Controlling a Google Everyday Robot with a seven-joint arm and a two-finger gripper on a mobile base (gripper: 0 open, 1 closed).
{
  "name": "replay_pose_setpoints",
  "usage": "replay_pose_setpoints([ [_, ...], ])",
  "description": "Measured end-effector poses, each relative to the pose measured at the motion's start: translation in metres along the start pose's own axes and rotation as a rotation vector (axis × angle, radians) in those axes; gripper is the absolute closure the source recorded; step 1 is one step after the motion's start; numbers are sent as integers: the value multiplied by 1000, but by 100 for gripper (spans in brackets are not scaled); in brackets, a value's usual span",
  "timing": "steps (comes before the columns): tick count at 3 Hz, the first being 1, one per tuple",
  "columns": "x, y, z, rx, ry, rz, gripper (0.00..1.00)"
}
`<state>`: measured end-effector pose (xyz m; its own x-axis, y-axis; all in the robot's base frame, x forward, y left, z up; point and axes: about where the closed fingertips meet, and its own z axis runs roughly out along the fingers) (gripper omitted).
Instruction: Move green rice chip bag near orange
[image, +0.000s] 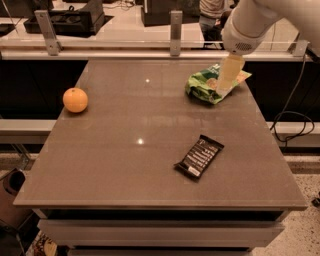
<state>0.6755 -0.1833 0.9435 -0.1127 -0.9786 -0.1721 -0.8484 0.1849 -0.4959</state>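
Your gripper (223, 88) hangs in the upper right of the frame, at the end of a white arm (252, 22) that enters from the top right corner. Its pale, translucent tip points down and slightly left, and it overlaps the right half of the green rice chip bag (201, 85). From this single view you cannot tell whether the tip touches the bag or hangs just above it. Your gripper is fully open, and it has hold of nothing. The bag lies crumpled on the brown table (135, 120) near the far right edge, with its pale orange-tan corner showing to the right of the gripper tip. The orange (75, 100) sits on the same table near the left edge, well apart from the bag, with most of the tabletop's width between them. A black candy bar wrapper (199, 156) with white print lies flat in the lower middle-right of the frame, set at a diagonal. It is nearer the front edge than the bag and clear of both the bag and the gripper. Count of items on the table: one green rice chip bag, one orange, one candy bar wrapper. Count of tools in view: one gripper on one arm. Behind the table, a metal rail with two upright posts (175, 31) runs across the top of the frame.
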Motion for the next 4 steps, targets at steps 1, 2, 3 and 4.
replay_pose_setpoints([
  [1,-5,0,24,-15,24,-25,0],
  [2,0,7,45,-50,52,-26,0],
  [3,13,12,63,-85,82,-3,0],
  [4,4,5,67,-82,74,-11,0],
])
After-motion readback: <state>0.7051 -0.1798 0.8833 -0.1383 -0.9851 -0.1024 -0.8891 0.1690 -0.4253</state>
